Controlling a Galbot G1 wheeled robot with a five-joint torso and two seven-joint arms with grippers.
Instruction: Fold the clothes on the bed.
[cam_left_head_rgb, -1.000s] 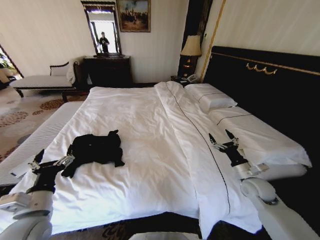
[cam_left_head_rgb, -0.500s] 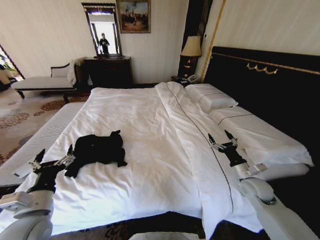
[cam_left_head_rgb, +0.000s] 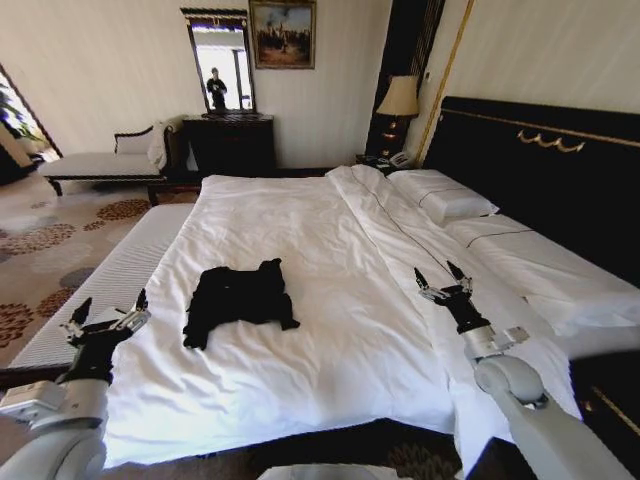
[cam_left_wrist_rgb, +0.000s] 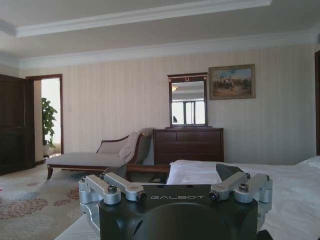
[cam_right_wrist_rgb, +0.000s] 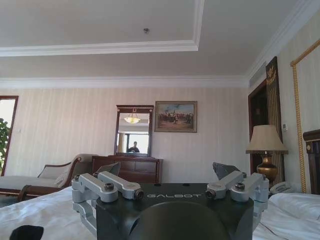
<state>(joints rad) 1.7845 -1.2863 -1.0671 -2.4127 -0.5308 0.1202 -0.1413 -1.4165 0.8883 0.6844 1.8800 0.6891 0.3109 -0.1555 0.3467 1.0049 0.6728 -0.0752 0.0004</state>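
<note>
The clothes (cam_left_head_rgb: 238, 296), a crumpled black T-shirt, lie on the near left part of the bed (cam_left_head_rgb: 330, 330), on its white duvet. A corner of the black cloth (cam_right_wrist_rgb: 26, 232) also shows in the right wrist view. My left gripper (cam_left_head_rgb: 108, 315) is open and held over the bed's near left corner, a little left of the T-shirt and apart from it. My right gripper (cam_left_head_rgb: 441, 281) is open above the folded duvet strip on the right half, well right of the T-shirt. Both are empty. In the wrist views, the left gripper (cam_left_wrist_rgb: 175, 187) and right gripper (cam_right_wrist_rgb: 170, 182) point toward the far wall.
White pillows (cam_left_head_rgb: 444, 198) lie against the tall dark headboard (cam_left_head_rgb: 540, 170) on the right. A pale bench (cam_left_head_rgb: 95, 285) runs along the bed's left side. A chaise (cam_left_head_rgb: 100, 165), dark dresser with mirror (cam_left_head_rgb: 232, 140) and a lamp (cam_left_head_rgb: 398, 100) stand by the far wall. Patterned carpet (cam_left_head_rgb: 40, 240) lies left.
The whole head view has shifted, so the camera moved; the bed and T-shirt now sit farther right in the picture. Both grippers keep their open pose; nothing was grasped.
</note>
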